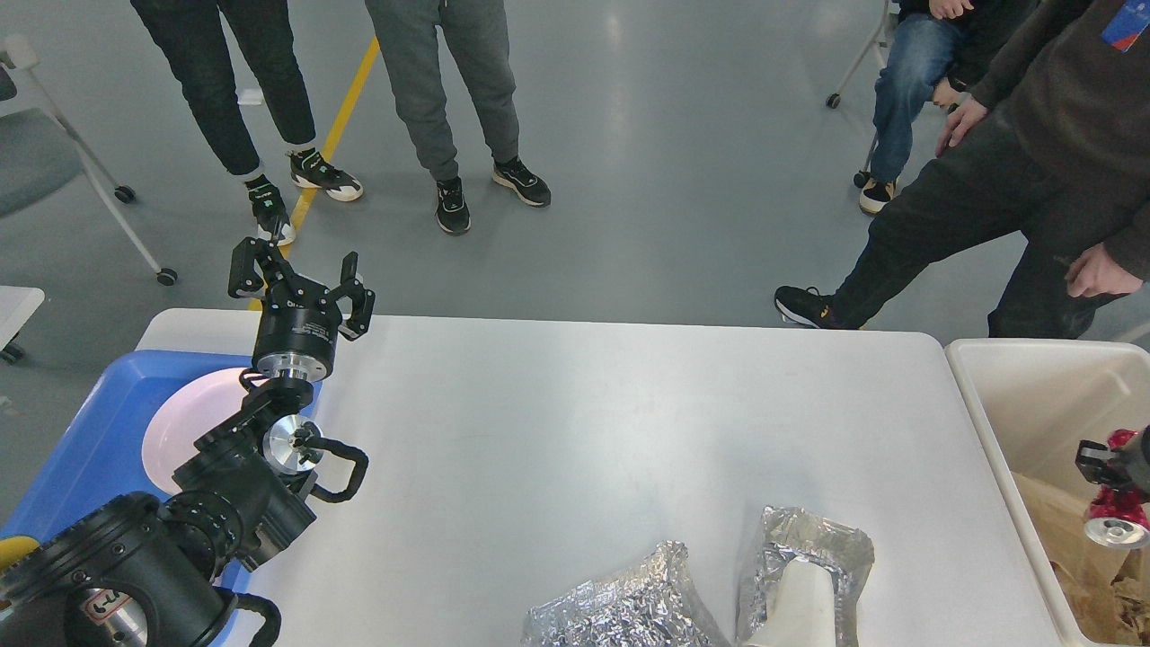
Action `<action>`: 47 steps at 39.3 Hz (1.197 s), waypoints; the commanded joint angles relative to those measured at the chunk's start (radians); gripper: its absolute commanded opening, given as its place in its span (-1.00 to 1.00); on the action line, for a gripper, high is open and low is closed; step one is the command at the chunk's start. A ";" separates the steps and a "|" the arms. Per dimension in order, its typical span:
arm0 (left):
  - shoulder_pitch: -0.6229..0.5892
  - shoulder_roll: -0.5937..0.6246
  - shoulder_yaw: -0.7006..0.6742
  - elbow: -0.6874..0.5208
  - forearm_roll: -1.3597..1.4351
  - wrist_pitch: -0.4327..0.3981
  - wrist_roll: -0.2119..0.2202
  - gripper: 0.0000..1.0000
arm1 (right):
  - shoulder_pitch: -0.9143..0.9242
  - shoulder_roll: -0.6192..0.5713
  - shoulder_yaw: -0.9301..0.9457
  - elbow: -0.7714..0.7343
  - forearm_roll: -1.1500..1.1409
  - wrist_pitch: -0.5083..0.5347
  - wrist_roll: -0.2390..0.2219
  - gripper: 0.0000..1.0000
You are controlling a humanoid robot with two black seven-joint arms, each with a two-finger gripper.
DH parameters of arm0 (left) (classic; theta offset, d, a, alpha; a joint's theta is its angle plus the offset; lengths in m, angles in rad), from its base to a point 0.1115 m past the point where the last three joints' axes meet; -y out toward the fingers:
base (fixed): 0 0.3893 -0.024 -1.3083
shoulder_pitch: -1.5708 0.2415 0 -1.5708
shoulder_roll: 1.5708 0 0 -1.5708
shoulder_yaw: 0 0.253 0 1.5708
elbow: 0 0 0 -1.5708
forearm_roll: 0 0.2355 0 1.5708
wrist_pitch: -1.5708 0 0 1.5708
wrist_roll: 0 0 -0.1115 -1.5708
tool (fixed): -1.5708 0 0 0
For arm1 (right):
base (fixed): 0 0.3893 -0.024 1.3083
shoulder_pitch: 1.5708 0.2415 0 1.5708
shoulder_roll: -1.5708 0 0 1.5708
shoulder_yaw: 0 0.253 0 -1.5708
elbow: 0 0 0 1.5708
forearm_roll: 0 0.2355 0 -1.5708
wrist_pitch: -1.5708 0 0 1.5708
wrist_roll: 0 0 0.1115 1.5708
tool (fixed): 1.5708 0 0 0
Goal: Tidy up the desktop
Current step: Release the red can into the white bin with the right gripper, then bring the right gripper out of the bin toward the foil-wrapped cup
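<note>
The right tool (1098,464) is mostly cut off by the right frame edge; only a black finger shows, pressed against a red can (1116,514) held over the cream bin (988,422), so it seems clamped on the can, though the second finger is hidden. The can's silvery end faces the camera. Crumpled brown paper (1092,557) lies in the bin, partly out of frame.

The desk (629,431) is a smooth white top with rounded corners that fills the middle of the view, its near edge cut off. Two crinkled foil wrappers (629,607) sit at the bottom edge, one showing something white inside.

The left arm rises from the lower left, bent at the wrist, its tool (301,274) pointing up and away with both fingers spread wide and nothing between them. It partly covers a pale pink plate (184,422) on a blue tray (99,440).
</note>
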 commanded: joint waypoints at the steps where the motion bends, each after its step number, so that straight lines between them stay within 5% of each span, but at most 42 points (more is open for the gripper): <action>1: 0.000 0.000 0.000 0.000 -0.001 0.000 0.001 0.94 | -0.013 0.001 0.007 -0.002 0.000 -0.051 0.000 -0.65; 6: 0.000 0.000 0.000 0.000 -0.001 0.000 0.001 0.94 | -0.032 -0.001 0.022 -0.003 0.000 -0.089 0.000 -0.24; 17: 0.000 0.000 0.000 0.000 -0.001 0.000 0.001 0.94 | -0.042 -0.004 0.023 -0.002 0.006 -0.117 0.001 0.25; 24: 0.000 0.000 0.000 0.000 -0.001 0.000 0.001 0.94 | -0.016 -0.010 0.040 0.021 0.014 -0.114 0.003 1.00; 37: 0.000 0.000 0.000 0.000 0.001 0.000 0.001 0.94 | 0.233 -0.171 0.091 0.263 0.016 -0.096 0.005 1.00; 47: 0.000 0.000 0.000 0.000 -0.001 0.000 0.001 0.94 | 0.393 -0.223 0.067 0.302 0.123 0.162 0.005 1.00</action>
